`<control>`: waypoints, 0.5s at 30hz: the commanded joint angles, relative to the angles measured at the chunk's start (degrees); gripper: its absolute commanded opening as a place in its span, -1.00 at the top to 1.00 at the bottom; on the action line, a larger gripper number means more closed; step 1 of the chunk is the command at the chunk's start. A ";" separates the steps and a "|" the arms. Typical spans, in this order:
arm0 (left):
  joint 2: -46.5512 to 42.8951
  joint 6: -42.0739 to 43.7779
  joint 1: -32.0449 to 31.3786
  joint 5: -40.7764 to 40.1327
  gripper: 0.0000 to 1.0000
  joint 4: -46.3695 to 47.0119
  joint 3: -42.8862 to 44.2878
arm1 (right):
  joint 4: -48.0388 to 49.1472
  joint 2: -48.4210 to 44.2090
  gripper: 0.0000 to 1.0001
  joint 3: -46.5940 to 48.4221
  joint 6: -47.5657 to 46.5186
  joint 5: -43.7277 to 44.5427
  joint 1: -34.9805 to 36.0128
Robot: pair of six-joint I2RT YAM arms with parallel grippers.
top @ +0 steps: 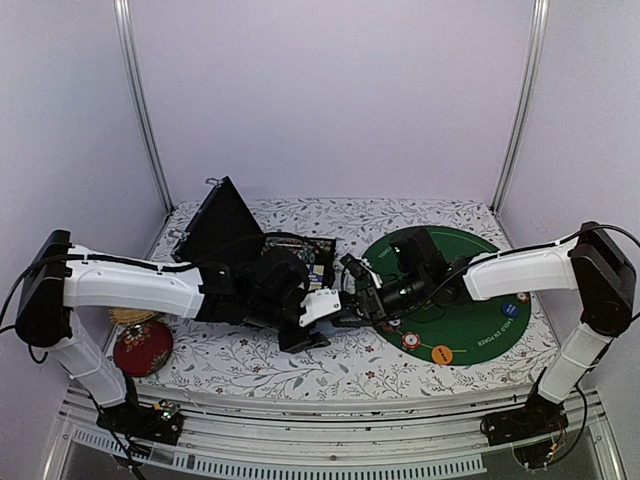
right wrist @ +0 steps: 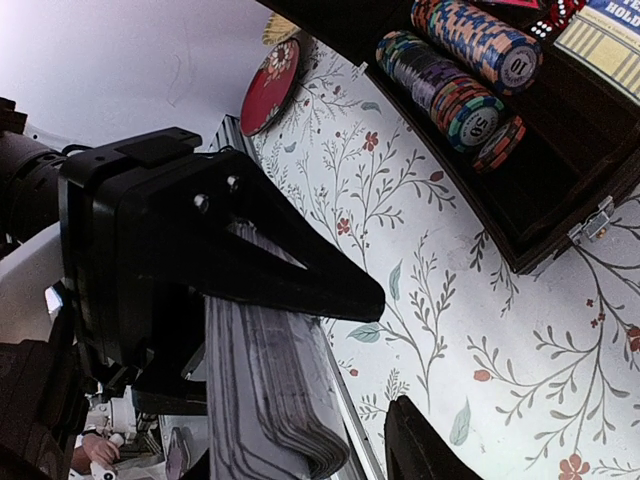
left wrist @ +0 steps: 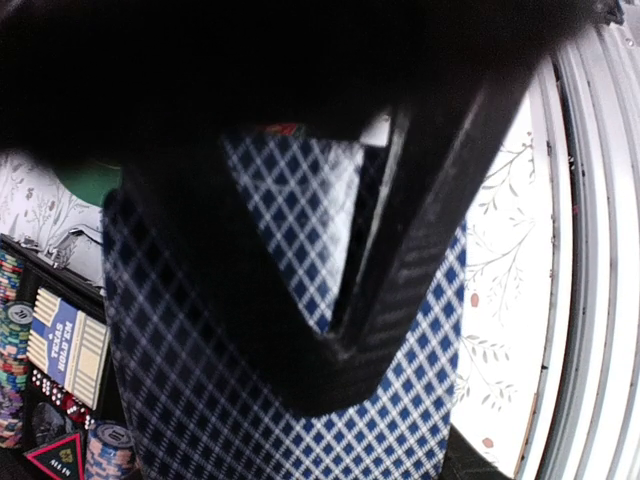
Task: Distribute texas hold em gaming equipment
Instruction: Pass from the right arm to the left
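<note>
Gripping a thick deck of cards [left wrist: 190,400], blue backs crossed by a white diamond lattice, the left tool [top: 312,318] holds it above the floral desk [top: 300,370], near side of the black case [top: 225,225]. The right tool [top: 352,298] stands parted beside the deck, its visible finger [right wrist: 420,455] clear of the card edges.
</note>
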 commanded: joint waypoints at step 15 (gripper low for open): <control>-1.39 -1.18 1.44 0.34 -0.03 0.94 -0.89 | -10.56 -6.24 -0.16 2.82 -6.68 4.55 -0.43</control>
